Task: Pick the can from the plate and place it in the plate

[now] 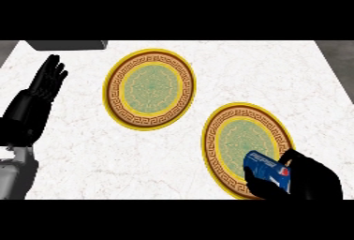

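The right hand [311,180], at the counter's near right corner, curls its fingers and thumb round the blue can [266,168], held tilted over the near plate [239,136], the far plate [149,88] lying toward the counter's [83,140] far middle, while the left hand [41,86] rests open, fingers up, at the left edge.

A white marble counter [173,154] with faint grey veining fills nearly the whole view. At its far left corner sits a dark grey block [66,44], cut by the frame. Beyond the counter's 2 side edges, grey floor [339,51] shows.
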### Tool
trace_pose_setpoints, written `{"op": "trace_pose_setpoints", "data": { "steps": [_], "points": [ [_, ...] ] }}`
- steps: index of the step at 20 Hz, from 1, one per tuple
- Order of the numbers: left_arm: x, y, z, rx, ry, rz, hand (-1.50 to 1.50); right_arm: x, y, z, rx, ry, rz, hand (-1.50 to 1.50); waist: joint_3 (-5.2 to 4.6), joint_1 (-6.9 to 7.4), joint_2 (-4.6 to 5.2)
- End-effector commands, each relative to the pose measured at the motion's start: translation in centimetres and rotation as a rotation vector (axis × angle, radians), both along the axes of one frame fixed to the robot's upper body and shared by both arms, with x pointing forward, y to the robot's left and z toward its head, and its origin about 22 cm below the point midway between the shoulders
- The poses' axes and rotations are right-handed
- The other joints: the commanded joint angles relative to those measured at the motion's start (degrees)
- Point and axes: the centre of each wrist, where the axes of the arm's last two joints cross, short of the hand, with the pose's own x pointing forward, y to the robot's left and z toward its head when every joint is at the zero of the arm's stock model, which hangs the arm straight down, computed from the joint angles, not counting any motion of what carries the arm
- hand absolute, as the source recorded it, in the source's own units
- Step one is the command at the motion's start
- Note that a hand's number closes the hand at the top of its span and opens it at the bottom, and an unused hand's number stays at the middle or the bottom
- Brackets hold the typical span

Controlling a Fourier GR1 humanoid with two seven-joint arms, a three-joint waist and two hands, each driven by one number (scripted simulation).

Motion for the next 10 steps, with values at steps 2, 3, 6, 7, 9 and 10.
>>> {"op": "trace_pose_setpoints", "data": {
  "steps": [2,3,6,7,9,10],
  "points": [
    [-0.3,-1.2,1.9,0.001,0.014,-0.032,0.0,-2.6,2.1,4.5,0.068,-0.139,-0.075,1.5,0.11,1.17,0.23],
    [0.3,0.6,2.3,0.007,0.008,-0.031,0.0,-2.7,4.5,3.9,0.076,-0.2,-0.052,1.5,0.08,1.31,0.3],
    [0.0,-1.0,0.3,-0.001,0.009,-0.022,0.0,-2.9,6.0,7.6,0.118,-0.334,0.075,1.5,0.04,1.65,0.36],
    [1.6,-1.4,1.4,0.003,-0.003,-0.018,0.0,-2.9,7.3,7.5,0.156,-0.392,0.123,1.5,0.06,1.24,0.47],
    [0.6,-0.6,1.1,-0.009,0.003,-0.032,0.0,-2.8,8.3,9.2,0.221,-0.452,0.167,1.5,0.05,1.95,0.4],
    [0.7,-1.6,2.3,-0.013,-0.017,-0.03,0.0,-1.6,8.4,9.3,0.252,-0.477,0.167,1.5,0.11,2.06,0.45]
  ]
}}
